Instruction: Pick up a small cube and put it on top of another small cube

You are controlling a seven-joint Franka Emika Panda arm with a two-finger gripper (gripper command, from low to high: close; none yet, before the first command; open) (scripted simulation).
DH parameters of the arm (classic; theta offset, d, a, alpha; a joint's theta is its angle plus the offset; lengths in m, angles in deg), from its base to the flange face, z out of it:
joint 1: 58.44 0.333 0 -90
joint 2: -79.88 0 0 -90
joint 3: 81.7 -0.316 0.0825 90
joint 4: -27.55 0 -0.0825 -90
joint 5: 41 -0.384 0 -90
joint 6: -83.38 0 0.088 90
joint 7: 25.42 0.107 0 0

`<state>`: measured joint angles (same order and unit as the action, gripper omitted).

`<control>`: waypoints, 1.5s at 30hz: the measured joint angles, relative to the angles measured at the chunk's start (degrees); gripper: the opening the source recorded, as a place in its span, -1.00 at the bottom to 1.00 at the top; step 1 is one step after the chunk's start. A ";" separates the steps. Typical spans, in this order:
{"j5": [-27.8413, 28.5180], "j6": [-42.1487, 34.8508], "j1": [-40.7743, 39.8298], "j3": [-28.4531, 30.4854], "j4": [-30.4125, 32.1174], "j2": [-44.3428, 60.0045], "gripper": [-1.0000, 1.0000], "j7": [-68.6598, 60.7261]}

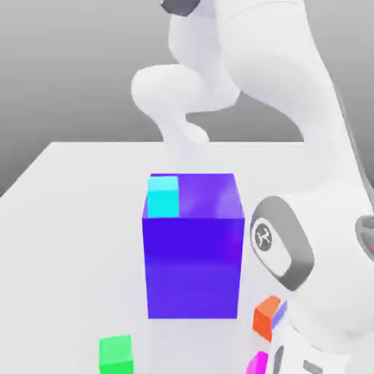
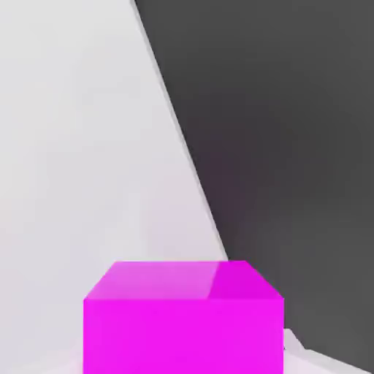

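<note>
The jaws were closed on the magenta cube, low over the white bench beside the orange cube. The green cube sat apart toward the exterior view's left, and a cyan cube topped the big blue-violet block.

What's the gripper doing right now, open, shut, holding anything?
Gripper: shut on the magenta cube, low at the table beside the orange cube.
</note>
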<state>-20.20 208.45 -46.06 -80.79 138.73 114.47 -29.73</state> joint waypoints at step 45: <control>-7.57 -7.72 -22.73 1.79 12.71 -11.34 -1.00 -66.58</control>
<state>-27.77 200.73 -68.78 -79.00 151.44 103.13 -96.31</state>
